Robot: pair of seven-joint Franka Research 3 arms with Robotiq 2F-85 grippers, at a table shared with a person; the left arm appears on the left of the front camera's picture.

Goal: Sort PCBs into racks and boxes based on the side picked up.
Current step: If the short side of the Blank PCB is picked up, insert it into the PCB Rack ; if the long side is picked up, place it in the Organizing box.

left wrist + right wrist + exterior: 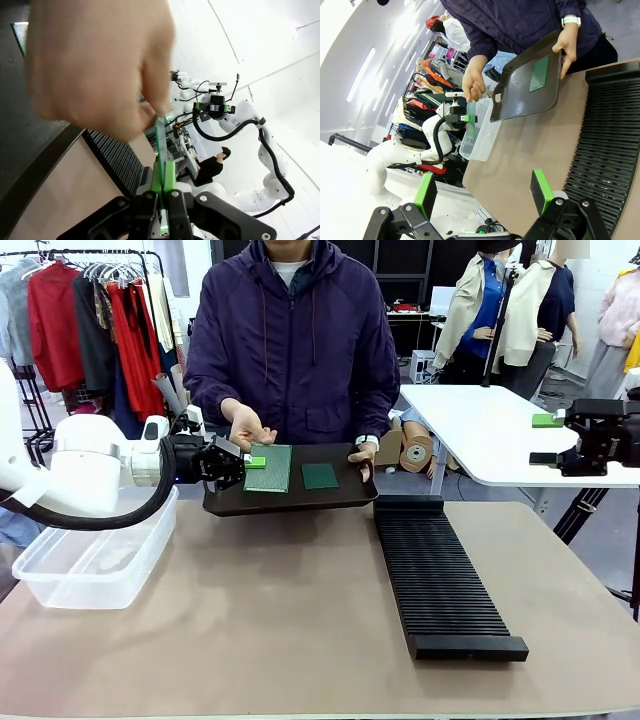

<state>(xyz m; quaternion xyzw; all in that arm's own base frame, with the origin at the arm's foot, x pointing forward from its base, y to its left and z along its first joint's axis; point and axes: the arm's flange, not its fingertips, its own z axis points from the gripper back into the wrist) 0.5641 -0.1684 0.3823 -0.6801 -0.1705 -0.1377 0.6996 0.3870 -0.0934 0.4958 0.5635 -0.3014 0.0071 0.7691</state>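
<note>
At the far left of the table (300,640) sits the clear tub (90,585), near the left edge. Above its far right corner the left end effector (240,462) is clamped narrow on the left edge of the larger PCB (270,468). In the left wrist view this board runs edge-on between the green pads, straight up from the fingers. The person's hand (245,425) pinches the same board at its upper left corner, so both hold it at once over the left end of the black tray (290,502). The tray is carried at the far side of the table, tilted, as the right wrist view shows. The smaller PCB (320,476) lies flat on the tray, just right of the larger one and apart from it. The person's other hand (364,453) grips the tray's right end. Right of centre, the black rack (440,580) stretches from far to near across the table, its slots bare. At the far right the right end effector (482,192) hangs wide apart with nothing between its pads.
</note>
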